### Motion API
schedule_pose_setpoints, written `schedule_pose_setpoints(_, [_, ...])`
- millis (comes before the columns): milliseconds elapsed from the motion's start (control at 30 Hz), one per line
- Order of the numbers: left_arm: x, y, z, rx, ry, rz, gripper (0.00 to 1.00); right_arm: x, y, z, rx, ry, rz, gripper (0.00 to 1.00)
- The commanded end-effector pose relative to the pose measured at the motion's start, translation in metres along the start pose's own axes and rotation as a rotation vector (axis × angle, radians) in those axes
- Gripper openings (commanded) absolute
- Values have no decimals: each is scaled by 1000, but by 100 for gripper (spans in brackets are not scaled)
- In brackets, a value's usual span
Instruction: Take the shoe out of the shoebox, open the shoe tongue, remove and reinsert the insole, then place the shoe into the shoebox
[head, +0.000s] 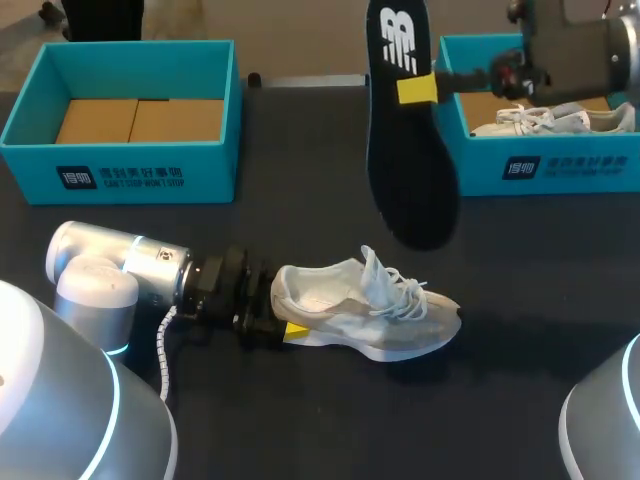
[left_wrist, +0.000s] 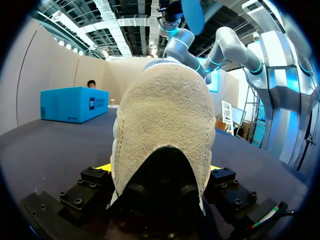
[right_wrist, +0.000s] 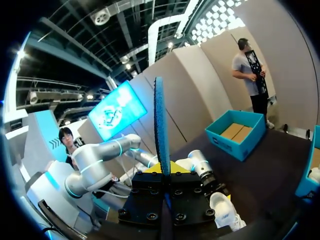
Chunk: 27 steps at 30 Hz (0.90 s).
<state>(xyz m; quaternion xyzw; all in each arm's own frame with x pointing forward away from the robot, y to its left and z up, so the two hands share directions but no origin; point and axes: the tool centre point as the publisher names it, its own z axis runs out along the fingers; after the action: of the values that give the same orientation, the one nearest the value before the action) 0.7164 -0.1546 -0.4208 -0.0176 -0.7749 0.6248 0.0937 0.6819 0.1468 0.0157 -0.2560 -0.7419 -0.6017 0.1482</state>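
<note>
- Step in hand, as I judge it: the insole is out of the shoe and has not yet been reinserted.
- Insole (head: 405, 170): it hangs in the air above the tabletop (head: 300, 225), between the two boxes. It is near upright with the toe end down, above and beyond the shoe and clear of it.
- Your right gripper (head: 420, 88) is closed on the insole near its heel end, one finger on each face. The arm enters high from the right and reaches across over the right box (head: 560, 170).
- Shoe (head: 370, 315): it stands on its sole on the tabletop with the toe to your right, the laces loose and the mouth open.
- Your left gripper (head: 278, 312) is clamped across the heel, with the arm lying low along the tabletop.
- The next move calls for lowering the toe end into the mouth, lining the insole up with the shoe's length, then sliding it forward while your left gripper steadies the heel.
- Risk: the insole may catch on the tongue or laces and buckle.
</note>
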Motion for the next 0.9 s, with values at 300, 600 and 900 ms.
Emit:
schedule_pose_setpoints(300, [-2,2,1,0,-1,0,0,20,-7,-24,-74,62,-3,0])
schedule_pose_setpoints(600, [-2,2,1,0,-1,0,0,37,4,-38,-53,19,-28,0])
schedule_pose_setpoints(900, [-2,2,1,0,-1,0,0,44,8,-43,-42,43,-20,0])
